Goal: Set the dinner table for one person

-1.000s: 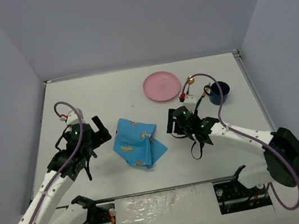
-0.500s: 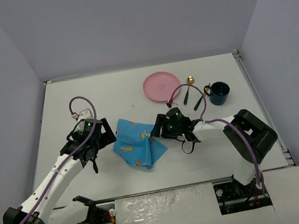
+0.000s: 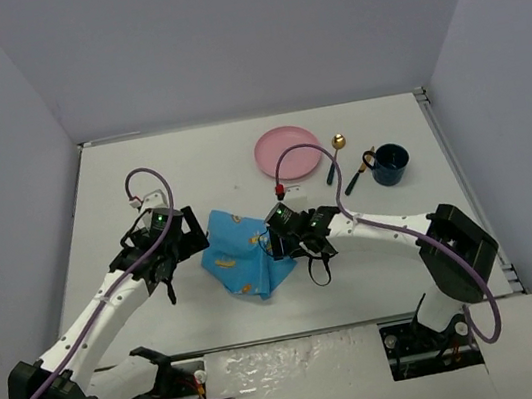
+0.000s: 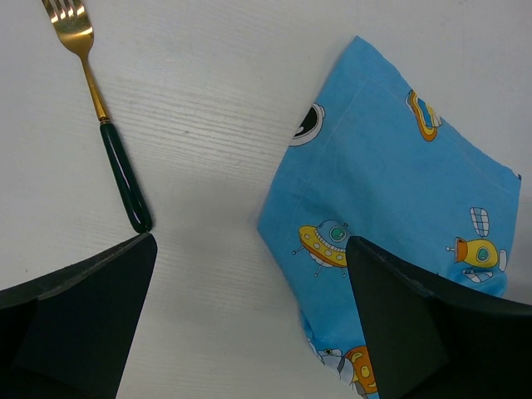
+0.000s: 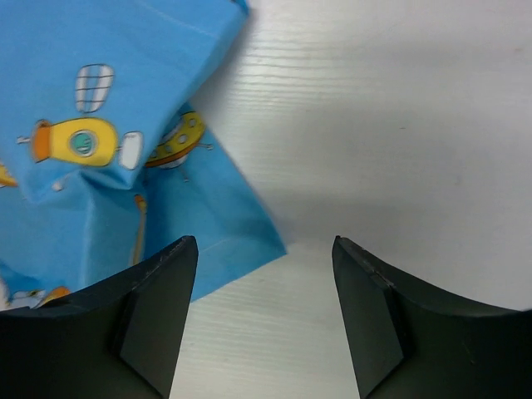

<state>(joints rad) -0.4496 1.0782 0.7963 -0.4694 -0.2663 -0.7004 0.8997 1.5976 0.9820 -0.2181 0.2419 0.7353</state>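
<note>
Cloth (image 3: pixel 239 254) edge beneath R arm (image 3: pixel 382 227), fork (image 4: pixel 116 166) tines partly out of frame; L jaws, R jaws wide apart, empty.

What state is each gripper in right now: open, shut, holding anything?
Left gripper: open, empty, beside the blue cloth mat.
Right gripper: open, holding nothing, jaws over the mat's corner.
</note>
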